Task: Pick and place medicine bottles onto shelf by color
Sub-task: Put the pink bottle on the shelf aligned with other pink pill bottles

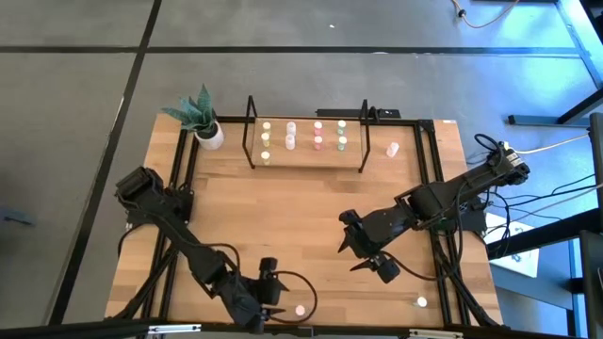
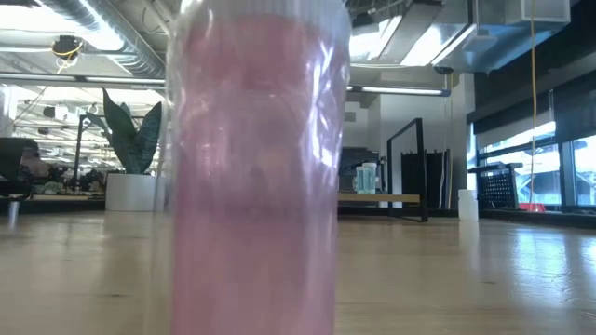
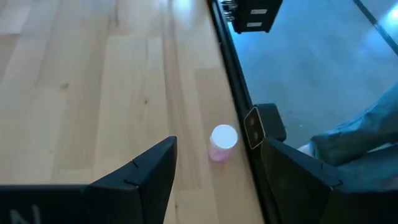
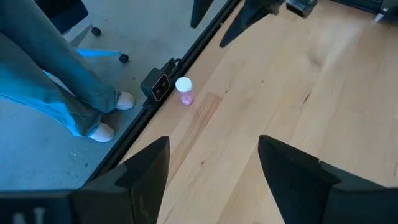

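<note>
Small light-wood shelf with thin black end frames (image 1: 252, 141) at the table's far edge, holding tiny bottles upright in yellowish, white, pink and greenish columns. Loose: pink bottle (image 1: 301, 310) upright at near edge, white ones at (image 1: 421, 302) and (image 1: 393, 149).

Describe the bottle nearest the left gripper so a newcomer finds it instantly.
Start at the wooden table's near edge, opposite the shelf, where the open left gripper hovers. Just beside it stands one small pink bottle with a white cap, upright. Unlike the shelved bottles, it stands alone on bare wood.
</note>
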You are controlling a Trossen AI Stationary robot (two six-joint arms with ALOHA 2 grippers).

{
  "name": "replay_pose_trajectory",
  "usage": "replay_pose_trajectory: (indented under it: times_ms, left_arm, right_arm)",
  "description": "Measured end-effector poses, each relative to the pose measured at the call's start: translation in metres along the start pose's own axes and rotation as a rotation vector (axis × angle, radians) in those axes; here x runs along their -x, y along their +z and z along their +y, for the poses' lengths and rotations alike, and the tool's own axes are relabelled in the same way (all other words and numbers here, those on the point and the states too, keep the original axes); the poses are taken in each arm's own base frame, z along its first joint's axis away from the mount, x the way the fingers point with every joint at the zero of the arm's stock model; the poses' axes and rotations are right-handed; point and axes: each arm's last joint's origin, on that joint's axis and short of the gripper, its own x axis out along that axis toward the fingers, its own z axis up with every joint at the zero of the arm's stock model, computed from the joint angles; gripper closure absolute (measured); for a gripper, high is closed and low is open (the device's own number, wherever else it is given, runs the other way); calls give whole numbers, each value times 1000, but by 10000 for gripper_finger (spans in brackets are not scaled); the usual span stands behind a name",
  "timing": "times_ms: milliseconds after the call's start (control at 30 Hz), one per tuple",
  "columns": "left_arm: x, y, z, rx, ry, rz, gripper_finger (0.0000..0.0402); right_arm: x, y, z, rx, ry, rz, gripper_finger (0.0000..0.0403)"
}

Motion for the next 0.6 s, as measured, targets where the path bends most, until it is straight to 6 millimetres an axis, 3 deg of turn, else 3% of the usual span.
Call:
replay_pose_trajectory:
  times_ms: [600]
  left_arm:
    - [-30,-15,-7,-27,-24,19,174]
  right_arm:
    - [0,3,-1,-20,-34,-31,155]
